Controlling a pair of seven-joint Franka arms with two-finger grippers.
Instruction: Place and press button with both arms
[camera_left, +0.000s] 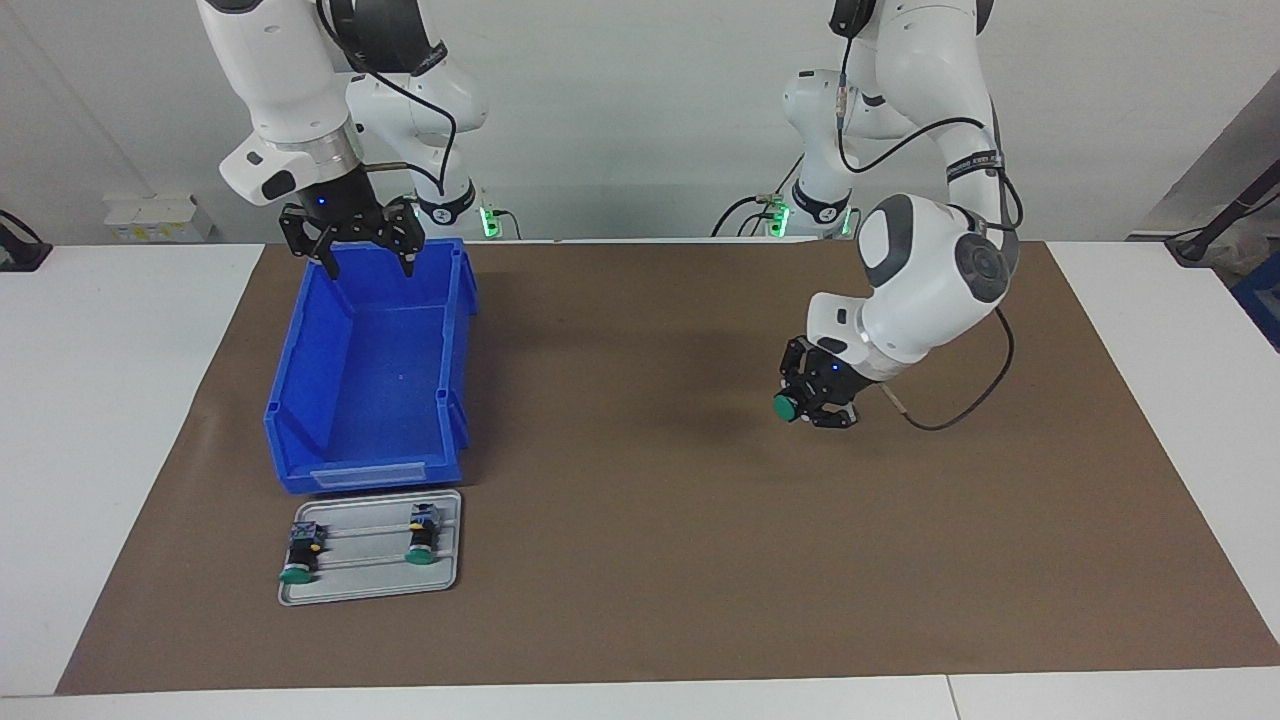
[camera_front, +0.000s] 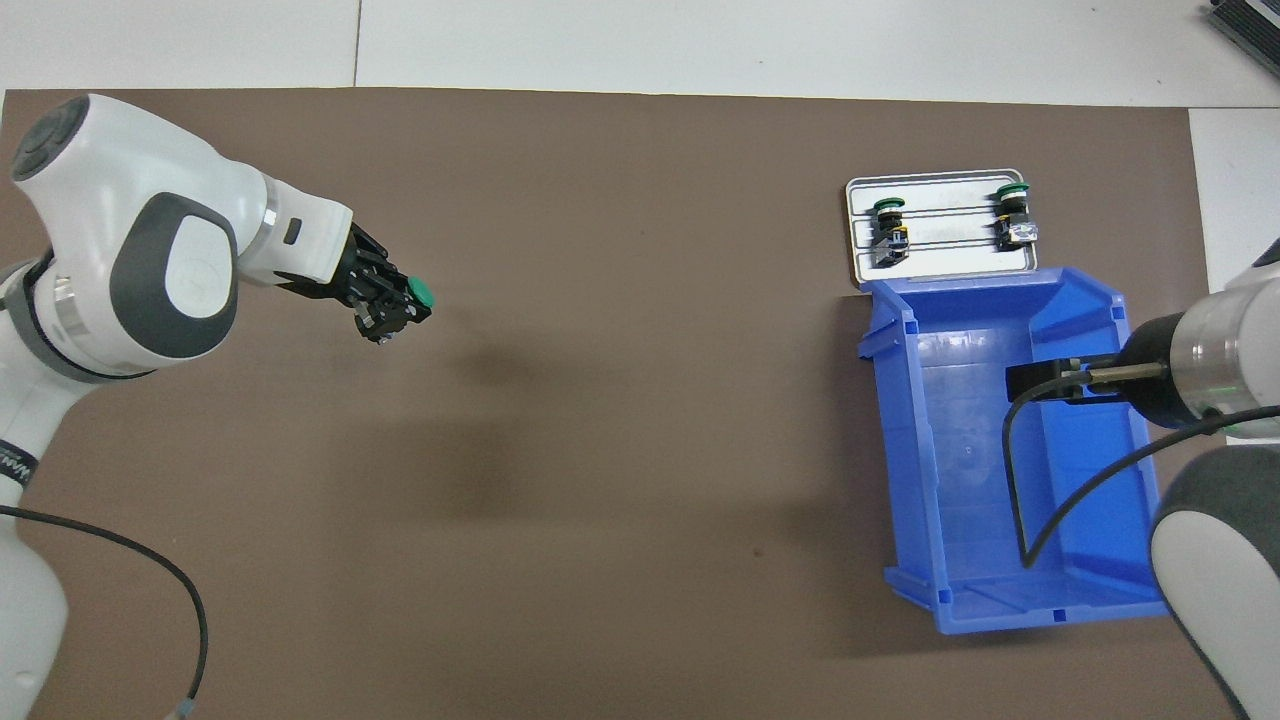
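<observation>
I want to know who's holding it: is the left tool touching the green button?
Touching. In the facing view the left tool is shut on the button, held above the mat.

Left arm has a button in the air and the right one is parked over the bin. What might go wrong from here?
1. The left gripper holds the button sideways above the brown mat, its green cap sticking out; a slip would drop it, and it could roll.
2. The right gripper hangs open over the blue bin; a move toward the button might clip the bin's wall.
</observation>
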